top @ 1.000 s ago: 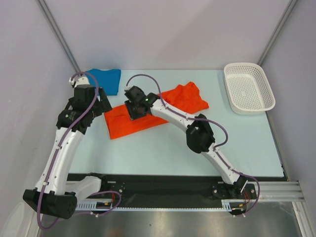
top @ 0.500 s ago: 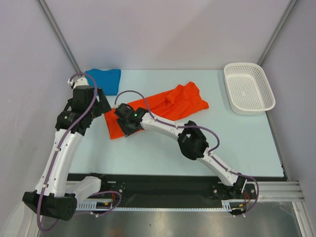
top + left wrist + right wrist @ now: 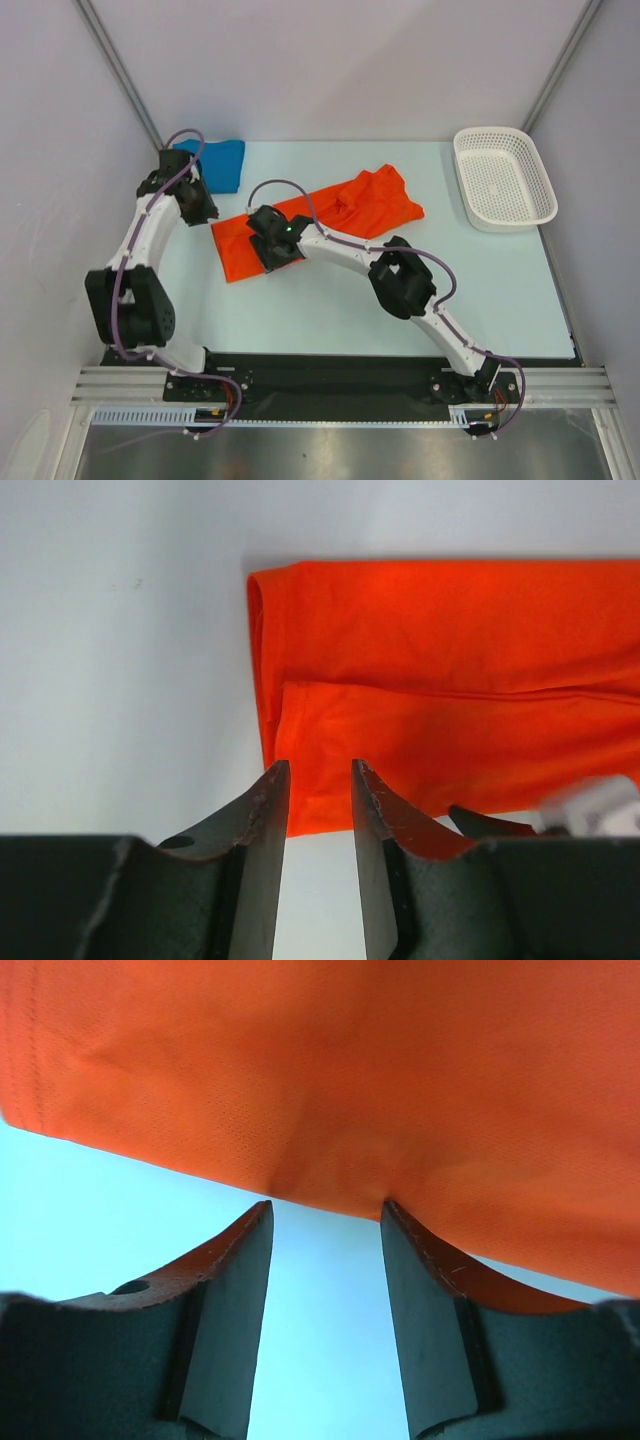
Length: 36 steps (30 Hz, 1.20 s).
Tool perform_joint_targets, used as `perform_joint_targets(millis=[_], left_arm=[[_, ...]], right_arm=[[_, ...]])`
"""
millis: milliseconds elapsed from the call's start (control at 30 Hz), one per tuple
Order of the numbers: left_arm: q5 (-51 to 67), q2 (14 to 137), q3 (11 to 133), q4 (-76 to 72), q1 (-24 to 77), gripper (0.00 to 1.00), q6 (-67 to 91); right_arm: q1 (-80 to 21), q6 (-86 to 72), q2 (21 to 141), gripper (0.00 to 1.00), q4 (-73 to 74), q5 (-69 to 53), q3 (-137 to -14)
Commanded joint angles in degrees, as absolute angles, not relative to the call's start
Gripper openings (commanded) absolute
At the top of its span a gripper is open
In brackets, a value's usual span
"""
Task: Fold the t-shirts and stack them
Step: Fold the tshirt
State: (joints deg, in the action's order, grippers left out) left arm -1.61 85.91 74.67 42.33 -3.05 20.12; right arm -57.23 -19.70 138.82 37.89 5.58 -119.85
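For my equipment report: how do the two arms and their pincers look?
The left arm and right arm have white links and black joints; a purple cable runs along each. A green light shows on the right wrist. The left pincer and right pincer have flat dark-grey fingers.

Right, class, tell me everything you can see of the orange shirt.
The orange shirt is bright orange-red, in what looks like a fine mesh knit. It lies on the pale table, folded lengthwise into a long band running diagonally. Two layers show at its left end, and its far right end is rumpled. The right gripper, open, is at its near edge. The left gripper, also open, is near its left end.
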Motion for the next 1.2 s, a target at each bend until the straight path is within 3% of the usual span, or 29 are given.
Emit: perform_joint_targets(millis=[0, 133, 300, 433, 900, 1167], left_arm=[[4.9, 92.0, 81.9, 41.2, -4.2, 0.37, 17.1], [10.7, 100.4, 84.6, 40.0, -4.2, 0.34, 16.0], [10.5, 107.4, 85.9, 38.8, -4.0, 0.33, 16.3], [9.1, 109.9, 86.7, 38.8, -3.6, 0.33, 15.6], [-2.4, 115.8, 81.9, 46.0, -1.4, 0.36, 18.7], [-3.7, 116.5, 79.5, 50.6, 3.2, 0.37, 18.0]], right_arm=[[-56.8, -21.3, 132.0, 0.53, 37.1, 6.0, -121.8], [-56.0, -20.5, 133.0, 0.56, 37.4, 5.8, -125.8], [-55.7, -19.5, 141.3, 0.57, 40.9, 6.0, -135.7], [-56.1, -19.3, 143.9, 0.57, 39.1, 7.7, -136.6], [-57.5, -18.9, 145.5, 0.56, 39.5, 10.0, -128.7], [-56.4, -18.5, 139.2, 0.56, 39.7, 6.2, -117.2]])
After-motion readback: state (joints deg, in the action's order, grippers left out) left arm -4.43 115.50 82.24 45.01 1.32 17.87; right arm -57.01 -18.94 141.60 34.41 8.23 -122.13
